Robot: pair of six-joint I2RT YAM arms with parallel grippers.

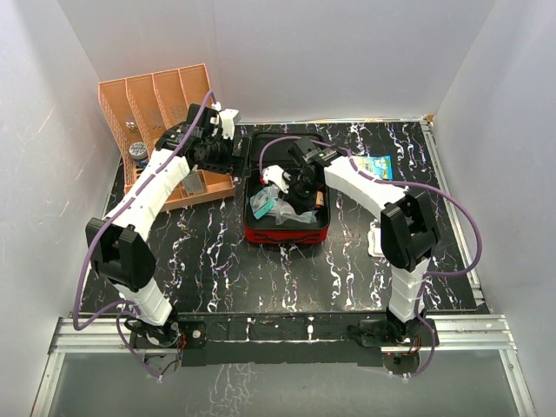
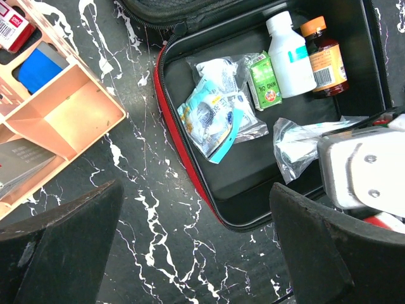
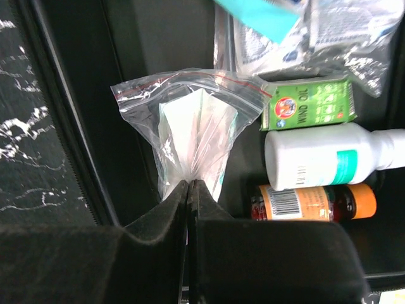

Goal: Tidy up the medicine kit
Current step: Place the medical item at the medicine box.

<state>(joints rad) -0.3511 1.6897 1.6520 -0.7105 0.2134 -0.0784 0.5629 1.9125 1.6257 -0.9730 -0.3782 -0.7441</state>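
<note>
The medicine kit (image 1: 287,234) lies open mid-table, with a red rim (image 2: 190,166) and black lining. Inside it are a clear packet with blue and white contents (image 2: 215,114), a green box (image 2: 264,81), a white bottle (image 2: 290,57) and an amber bottle with an orange cap (image 2: 326,60). My right gripper (image 3: 190,185) hangs over the kit, shut on the lower end of a clear zip bag (image 3: 190,136) holding folded white material. My left gripper (image 2: 196,253) is open and holds nothing. It hovers over the table beside the kit's corner.
An orange slotted rack (image 1: 156,104) stands at the back left with a few items in its slots. A blue packet (image 1: 375,165) lies on the table right of the kit. White walls close in the black marbled table (image 1: 261,278).
</note>
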